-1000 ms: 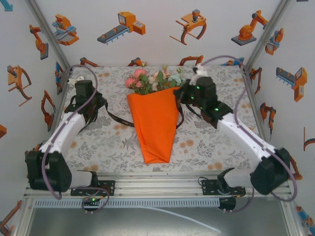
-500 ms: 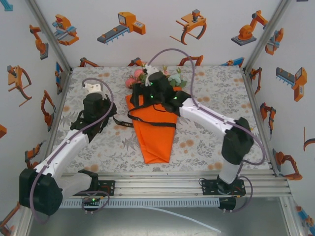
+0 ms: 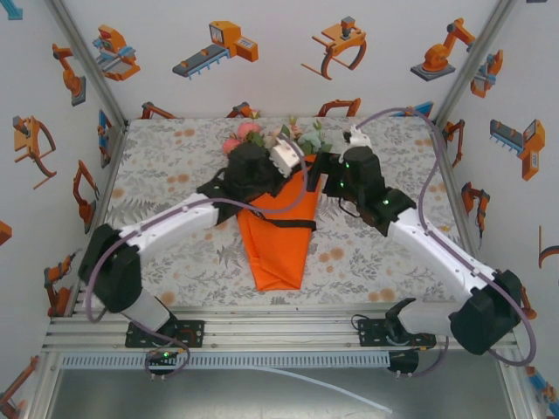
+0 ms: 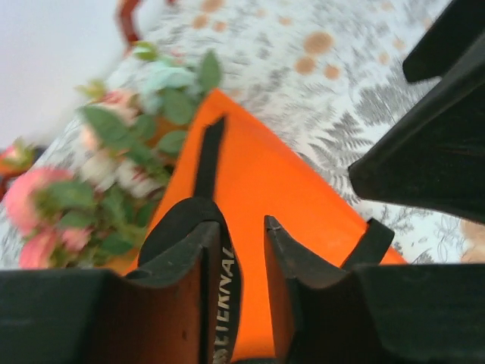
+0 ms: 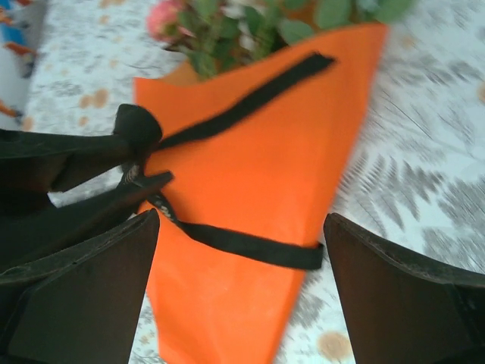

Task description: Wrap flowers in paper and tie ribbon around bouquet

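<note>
Covering the whole workspace, a table (image 3: 175,148) draped in a cloth printed with grey leaves and orange blossoms is the largest thing we see. Two white-and-black robot arms reach over it. The left arm (image 3: 175,223) stretches diagonally from the near-left corner, and the right arm (image 3: 437,253) comes in from the near right. Their heads come close together above the wide end of the bouquet (image 3: 288,244).

The bouquet lies flat at the table's centre. Its bright orange sheet of thin paper (image 5: 258,167) is rolled into a cone, with the point toward the arm bases and the mouth toward the far wall. Pink, cream and pale green artificial flowers (image 3: 279,135) with green leaves spill from that mouth.

The right gripper (image 5: 241,220) hangs over the cone with its fingers spread wide and nothing between them. The left gripper (image 4: 239,224) has its fingers partly apart. The narrow black fabric ribbon (image 5: 242,244) with pale lettering sits in that gap against one finger. Orange paper shows between the ribbon and the other finger, so we see no clamp on it. Two strands of the ribbon cross the cone, one slanting up toward the mouth and one lower down. They meet in a bunch at the left gripper's fingertips.
</note>
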Action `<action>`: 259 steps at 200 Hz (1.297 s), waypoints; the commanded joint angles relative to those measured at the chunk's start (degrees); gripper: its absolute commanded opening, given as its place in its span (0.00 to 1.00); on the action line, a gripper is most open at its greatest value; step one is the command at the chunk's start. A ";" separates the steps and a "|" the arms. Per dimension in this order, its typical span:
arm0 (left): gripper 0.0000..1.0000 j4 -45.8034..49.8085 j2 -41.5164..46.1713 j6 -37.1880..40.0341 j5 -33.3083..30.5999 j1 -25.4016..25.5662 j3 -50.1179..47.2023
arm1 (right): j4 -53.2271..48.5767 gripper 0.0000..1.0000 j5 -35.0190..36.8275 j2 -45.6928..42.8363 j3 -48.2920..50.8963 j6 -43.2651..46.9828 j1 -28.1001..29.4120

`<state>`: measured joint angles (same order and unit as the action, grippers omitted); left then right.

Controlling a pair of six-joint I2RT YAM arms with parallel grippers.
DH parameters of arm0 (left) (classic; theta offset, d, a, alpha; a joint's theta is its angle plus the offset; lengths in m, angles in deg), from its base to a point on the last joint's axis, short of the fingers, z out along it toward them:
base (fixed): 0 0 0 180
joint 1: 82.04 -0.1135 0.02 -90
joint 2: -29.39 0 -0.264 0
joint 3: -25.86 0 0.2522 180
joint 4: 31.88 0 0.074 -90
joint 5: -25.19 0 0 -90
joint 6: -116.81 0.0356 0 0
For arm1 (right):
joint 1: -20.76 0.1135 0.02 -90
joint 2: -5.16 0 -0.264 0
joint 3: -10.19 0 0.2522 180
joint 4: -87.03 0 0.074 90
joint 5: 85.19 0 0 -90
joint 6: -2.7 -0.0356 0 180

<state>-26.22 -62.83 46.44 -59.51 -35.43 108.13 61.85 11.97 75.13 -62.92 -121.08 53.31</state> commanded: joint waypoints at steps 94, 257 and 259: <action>0.79 18.29 3.29 14.87 6.78 -0.38 1.56 | -3.08 0.79 -5.80 -3.12 5.60 2.17 -7.29; 0.59 30.96 -15.45 22.26 11.91 -0.18 8.72 | -3.45 0.78 -11.45 -9.42 10.93 -0.17 -13.87; 0.59 30.95 -15.75 22.32 11.81 -0.20 8.80 | -3.44 0.78 -11.53 -9.38 10.92 -0.22 -13.84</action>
<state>3.81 -76.93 67.14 -49.85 -35.26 114.30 57.63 2.07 66.24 -52.58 -120.49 40.02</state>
